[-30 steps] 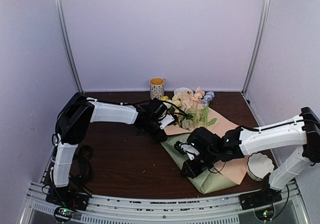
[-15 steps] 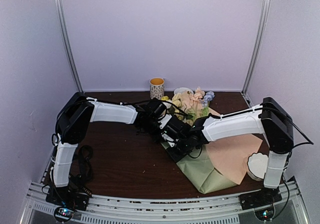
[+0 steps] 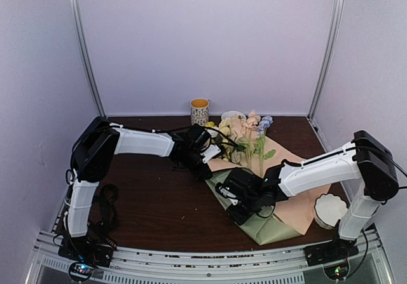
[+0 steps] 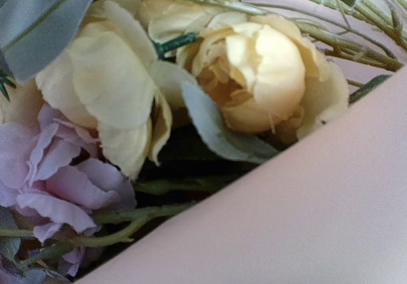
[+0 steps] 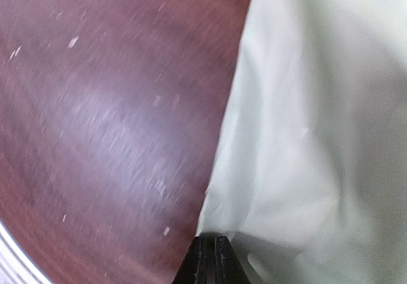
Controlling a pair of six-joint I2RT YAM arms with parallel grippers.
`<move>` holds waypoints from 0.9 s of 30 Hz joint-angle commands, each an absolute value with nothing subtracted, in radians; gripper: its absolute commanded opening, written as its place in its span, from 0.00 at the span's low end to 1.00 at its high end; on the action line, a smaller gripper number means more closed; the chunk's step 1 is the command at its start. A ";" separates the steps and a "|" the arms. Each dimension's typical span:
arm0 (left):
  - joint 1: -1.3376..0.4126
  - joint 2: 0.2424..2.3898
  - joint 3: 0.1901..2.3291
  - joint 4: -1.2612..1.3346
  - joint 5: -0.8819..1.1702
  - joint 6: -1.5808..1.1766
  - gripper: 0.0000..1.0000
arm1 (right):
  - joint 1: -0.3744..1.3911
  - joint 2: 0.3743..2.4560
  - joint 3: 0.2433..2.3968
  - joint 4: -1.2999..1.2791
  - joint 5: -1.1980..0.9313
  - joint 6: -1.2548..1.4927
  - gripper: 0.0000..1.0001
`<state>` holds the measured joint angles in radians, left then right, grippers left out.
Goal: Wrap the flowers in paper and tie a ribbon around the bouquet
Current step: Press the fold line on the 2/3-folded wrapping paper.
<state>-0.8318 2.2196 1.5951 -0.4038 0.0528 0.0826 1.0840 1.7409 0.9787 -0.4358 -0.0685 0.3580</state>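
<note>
The flowers [image 3: 251,130] lie at the back middle of the table on the paper [image 3: 299,192], peach face up, with a sage-green fold [image 3: 270,223] turned over at the near side. In the left wrist view yellow and lilac blooms [image 4: 254,74] fill the frame behind a peach paper edge [image 4: 305,220]. My left gripper [image 3: 205,162] sits at the bouquet's left edge; its fingers are hidden. My right gripper [image 3: 235,201] rests on the green fold. Its fingertips [image 5: 213,258] are shut on the edge of the green paper [image 5: 318,106]. The black ribbon lies in loops at the left of the table.
A patterned mug [image 3: 200,112] stands at the back wall. A white scalloped round stack [image 3: 331,211] lies at the right by the right arm's base. The black ribbon lies beside the left arm. Bare brown table [image 3: 152,195] spreads left of the paper.
My right gripper swung up and left toward the stems, then came back down to the near green fold. The left arm has stayed put.
</note>
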 commanded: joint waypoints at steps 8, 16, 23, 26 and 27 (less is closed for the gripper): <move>-0.825 2.266 1.555 -0.474 0.014 0.114 0.56 | 1.201 1.560 0.709 -0.471 -0.178 0.556 0.05; -0.824 2.267 1.556 -0.479 0.013 0.120 0.56 | 1.280 1.382 0.597 -0.489 -0.226 0.683 0.05; -0.824 2.267 1.555 -0.479 0.023 0.126 0.56 | 1.250 1.173 0.645 -0.536 -0.229 0.692 0.06; -0.824 2.266 1.554 -0.479 0.026 0.126 0.56 | 1.162 1.091 0.623 -0.517 -0.215 0.736 0.10; -0.824 2.265 1.552 -0.479 0.027 0.126 0.56 | 1.118 1.064 0.607 -0.512 -0.205 0.753 0.11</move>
<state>-0.8310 2.2196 1.5948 -0.4030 0.0498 0.0971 1.2224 1.1484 0.6174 -0.5041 -0.2306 0.6884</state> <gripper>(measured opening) 0.561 0.091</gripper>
